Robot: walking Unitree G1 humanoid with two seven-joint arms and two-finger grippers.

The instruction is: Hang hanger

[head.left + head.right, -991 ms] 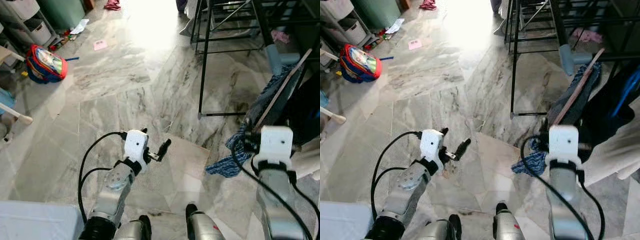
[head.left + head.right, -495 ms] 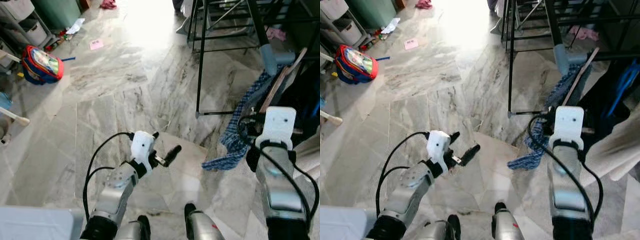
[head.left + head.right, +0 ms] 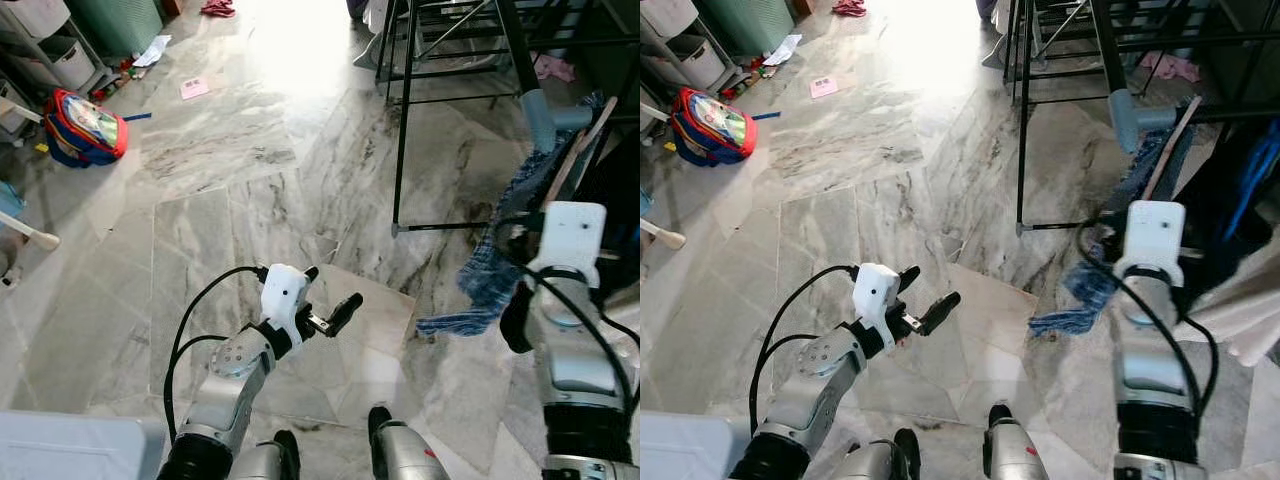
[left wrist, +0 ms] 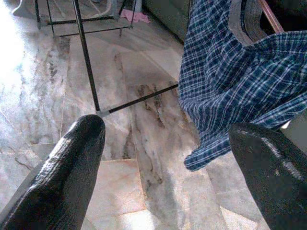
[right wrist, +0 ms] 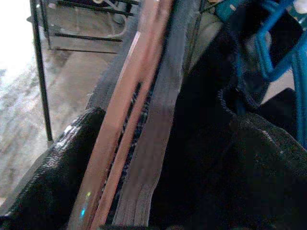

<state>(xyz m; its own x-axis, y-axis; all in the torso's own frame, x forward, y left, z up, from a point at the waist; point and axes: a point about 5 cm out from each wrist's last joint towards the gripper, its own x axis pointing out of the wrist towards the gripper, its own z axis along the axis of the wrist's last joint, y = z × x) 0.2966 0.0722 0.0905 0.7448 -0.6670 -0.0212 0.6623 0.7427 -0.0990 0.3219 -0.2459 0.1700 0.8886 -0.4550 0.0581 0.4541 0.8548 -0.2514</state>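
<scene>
Hanger (image 5: pixel 128 120): flat pinkish-brown wooden bar, tilted, carrying a blue plaid shirt (image 4: pixel 230 76) that droops toward the floor, just right of the black metal rack leg (image 3: pixel 402 130). In the right wrist view the bar runs between the right gripper's (image 5: pixel 158 158) two black fingers (image 5: pixel 57 177); fingers sit apart either side of it, whether they actually pinch it — can't tell. A grey strap-like strip lies alongside the bar, dark cloth and a blue plastic hanger (image 5: pixel 268 43) beyond.

Right arm (image 3: pixel 1152 330) raised, forearm near upright, white wrist block up at the shirt's upper part, black cable looped around it. Left arm (image 3: pixel 235 370) bent, forearm reaching fwd over the floor, left of the rack leg. Left gripper (image 3: pixel 325 295) spread wide, nothing in it, textured black fingertips (image 4: pixel 62 167) pointed toward the shirt's hem.

Floor (image 3: pixel 250 160): glossy grey-veined marble tiles. Farther out, well left of the rack leg, a red-blue kids' backpack (image 3: pixel 88 125), pink paper (image 3: pixel 195 89).
</scene>
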